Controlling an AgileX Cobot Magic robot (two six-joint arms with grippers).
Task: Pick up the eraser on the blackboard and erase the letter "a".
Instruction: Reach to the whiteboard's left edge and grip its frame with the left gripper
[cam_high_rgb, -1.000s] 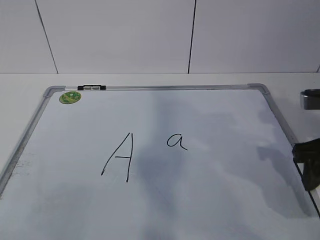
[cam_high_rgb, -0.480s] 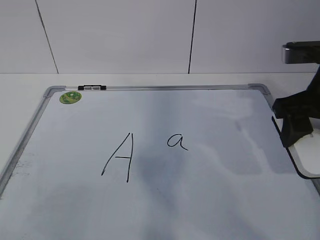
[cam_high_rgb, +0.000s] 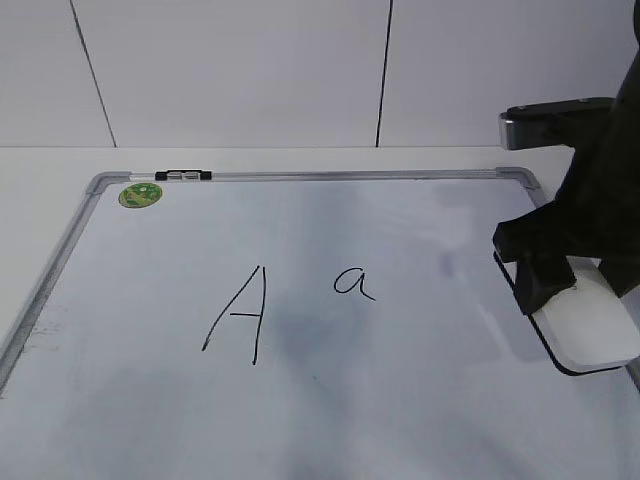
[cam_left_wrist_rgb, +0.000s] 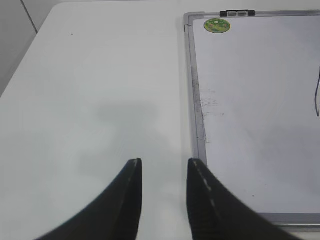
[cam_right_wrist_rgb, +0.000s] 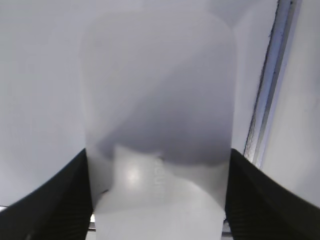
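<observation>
white eraser (cam_high_rgb: 590, 325) clamped in right tool (cam_high_rgb: 560, 275) over blackboard (cam_high_rgb: 400, 420).

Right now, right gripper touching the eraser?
Touching. Right wrist view: both fingers press the eraser's sides; exterior view shows the right gripper clamped on it.

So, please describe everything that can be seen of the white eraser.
The white rounded-rectangular plastic eraser has a thin black underside edge and faint grey lettering on top, unreadable here. It is held over the right side of the large white dry-erase board, near the silver-grey frame. The black right tool clamps it on both long sides. It hangs above the board without touching it.
</observation>
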